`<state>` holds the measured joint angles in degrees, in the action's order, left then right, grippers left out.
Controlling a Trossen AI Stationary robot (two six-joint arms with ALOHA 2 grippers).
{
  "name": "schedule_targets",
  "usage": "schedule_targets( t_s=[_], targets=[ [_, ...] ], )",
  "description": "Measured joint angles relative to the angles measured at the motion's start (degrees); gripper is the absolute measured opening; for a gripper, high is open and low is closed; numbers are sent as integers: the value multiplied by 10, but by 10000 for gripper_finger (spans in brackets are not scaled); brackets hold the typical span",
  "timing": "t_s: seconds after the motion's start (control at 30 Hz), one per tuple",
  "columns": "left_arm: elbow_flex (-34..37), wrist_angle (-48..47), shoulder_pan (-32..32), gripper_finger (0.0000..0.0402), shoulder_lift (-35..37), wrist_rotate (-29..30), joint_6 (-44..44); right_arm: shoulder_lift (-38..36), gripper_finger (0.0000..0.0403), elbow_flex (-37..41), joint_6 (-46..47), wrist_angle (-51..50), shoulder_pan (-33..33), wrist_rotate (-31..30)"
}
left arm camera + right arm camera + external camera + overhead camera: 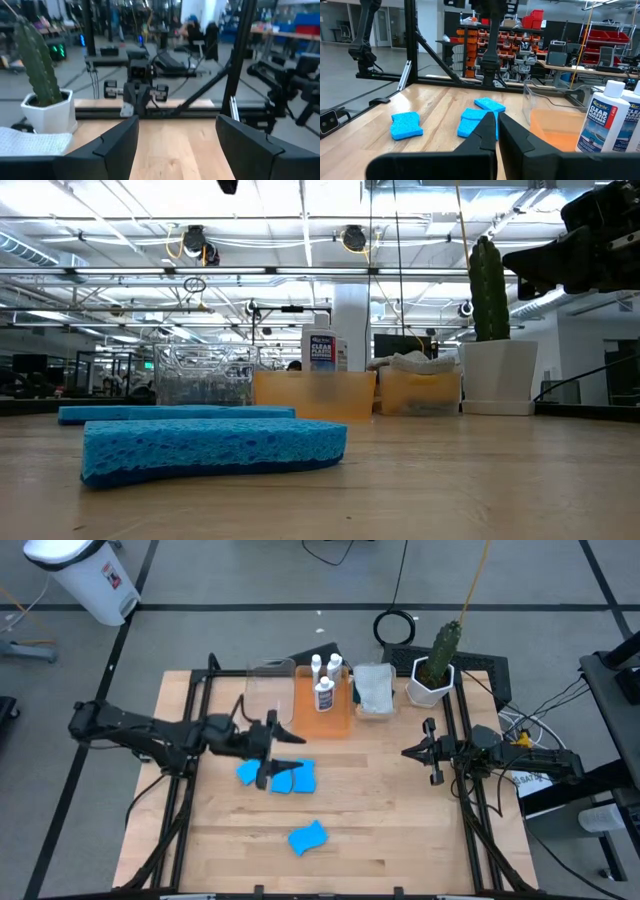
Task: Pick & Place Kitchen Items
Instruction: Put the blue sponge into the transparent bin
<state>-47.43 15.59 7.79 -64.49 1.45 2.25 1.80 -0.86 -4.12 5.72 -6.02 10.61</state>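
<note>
Four blue sponges lie flat on the wooden table: three side by side (248,773) (295,778) and one nearer the front edge (307,837); they also show in the right wrist view (406,125). My left gripper (285,755) is open and empty, raised above the three sponges. My right gripper (405,752) is shut and empty at the table's right, pointing toward the sponges. Small white labelled bottles (325,680) stand in an orange bin (335,715). A pale folded cloth (373,688) lies in another bin.
A clear bin (270,690) stands left of the orange bin at the far side. A white pot with a green cactus (432,675) stands at the far right. Black frame rails run along the table's left and right sides. Bare wood lies between the grippers.
</note>
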Motion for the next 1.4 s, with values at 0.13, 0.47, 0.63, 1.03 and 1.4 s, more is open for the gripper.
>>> schedule_targets(
  t_s=[0.13,0.47,0.63,1.03,1.4],
  targets=[
    [32,43,30,271,-1,48,3,0,0,0,0,0,0,0],
    [31,72,51,271,-19,47,154,0,0,0,0,0,0,0],
    [32,68,52,271,-41,47,146,0,0,0,0,0,0,0],
    [32,85,40,271,-64,91,147,0,0,0,0,0,0,0],
    [32,52,27,271,-64,91,159,0,0,0,0,0,0,0]
  ],
)
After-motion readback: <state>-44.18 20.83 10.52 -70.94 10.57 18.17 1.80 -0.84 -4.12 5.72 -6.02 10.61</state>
